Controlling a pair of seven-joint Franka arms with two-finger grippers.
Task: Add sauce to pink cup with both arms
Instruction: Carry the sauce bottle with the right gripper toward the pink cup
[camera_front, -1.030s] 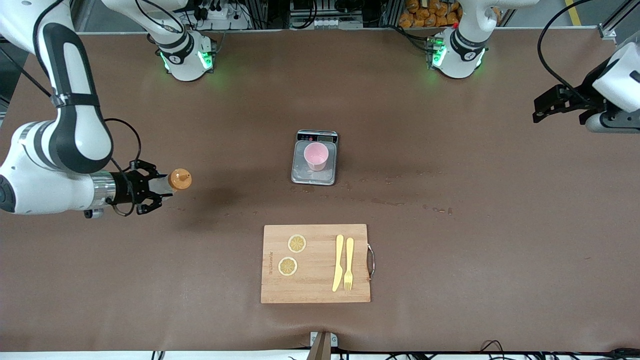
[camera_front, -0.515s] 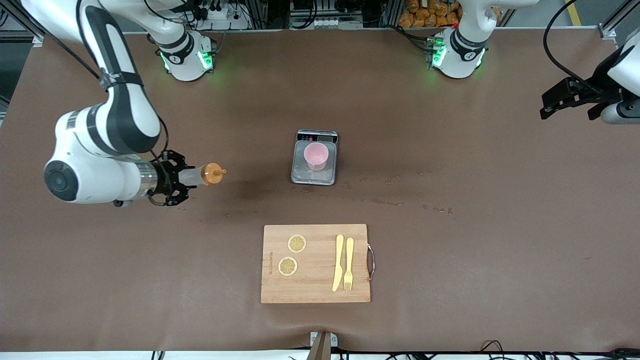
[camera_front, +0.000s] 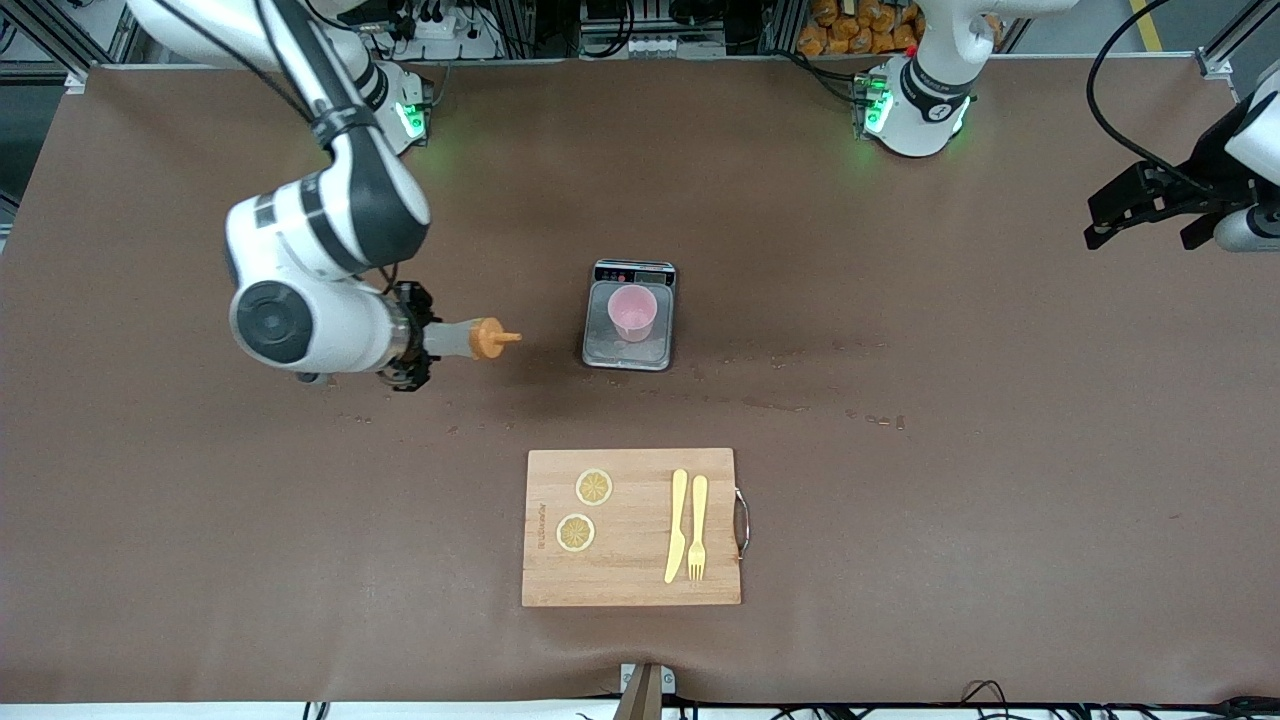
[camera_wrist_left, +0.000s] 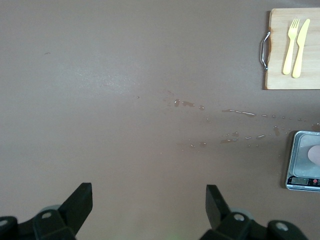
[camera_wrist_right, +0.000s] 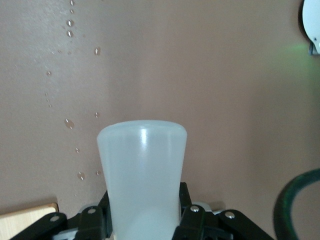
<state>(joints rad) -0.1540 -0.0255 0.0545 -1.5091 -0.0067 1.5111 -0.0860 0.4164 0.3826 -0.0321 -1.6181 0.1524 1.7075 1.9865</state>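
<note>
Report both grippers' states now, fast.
Left gripper: open, holding nothing, waiting over the left arm's end of the table.
Right gripper: shut on the sauce bottle, its nozzle pointing toward the pink cup.

sauce (camera_wrist_right: 142, 170) nozzle out of frame (right wrist view), scale (camera_front: 634, 272) display unreadable

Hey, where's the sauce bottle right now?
In the front view, the sauce bottle is held sideways in the right gripper, above the table toward the right arm's end, its orange nozzle pointing at the pink cup on the scale.
</note>
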